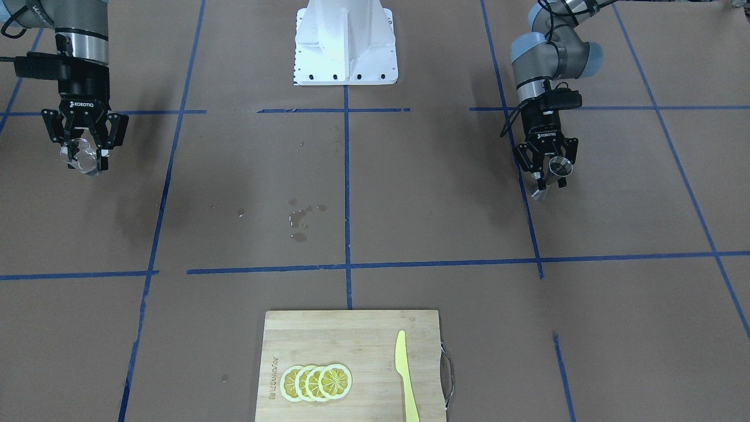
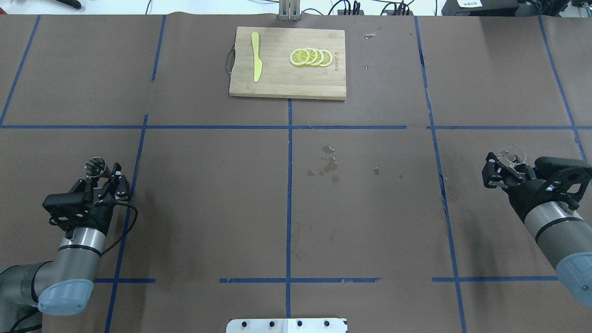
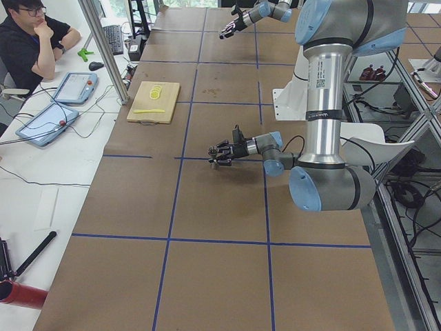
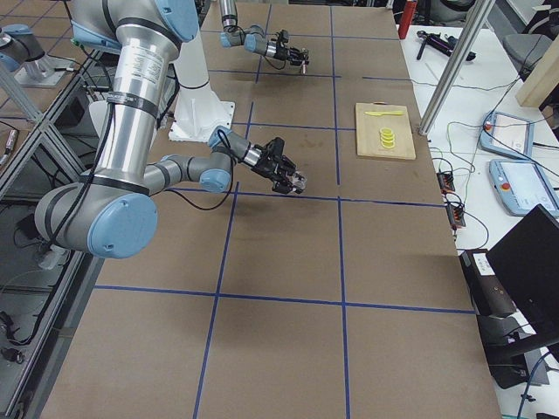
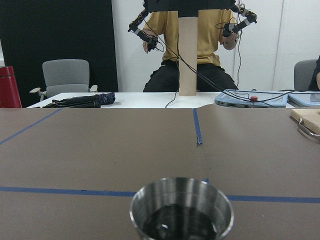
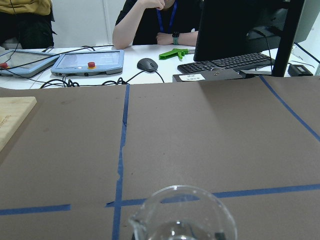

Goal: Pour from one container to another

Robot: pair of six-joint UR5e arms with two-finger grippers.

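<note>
A small steel cup (image 2: pixel 95 167) stands upright between the fingers of my left gripper (image 2: pixel 103 175), which is opening to release it, low over the table's left side. The left wrist view shows the steel cup (image 5: pixel 181 210) from above its rim, with dark liquid in the bottom. My right gripper (image 2: pixel 506 164) is shut on a clear glass cup with a spout (image 2: pixel 512 154) at the table's right side. The clear cup (image 6: pixel 182 216) also shows in the right wrist view. In the front view the steel cup (image 1: pixel 561 167) is on the right and the clear cup (image 1: pixel 82 157) on the left, far apart.
A wooden cutting board (image 2: pixel 286 78) at the far middle carries lemon slices (image 2: pixel 311 57) and a yellow knife (image 2: pixel 255 62). Wet spots (image 2: pixel 328 164) mark the brown paper near the centre. The robot's white base (image 1: pixel 345 44) stands at the near edge. People sit beyond the far edge.
</note>
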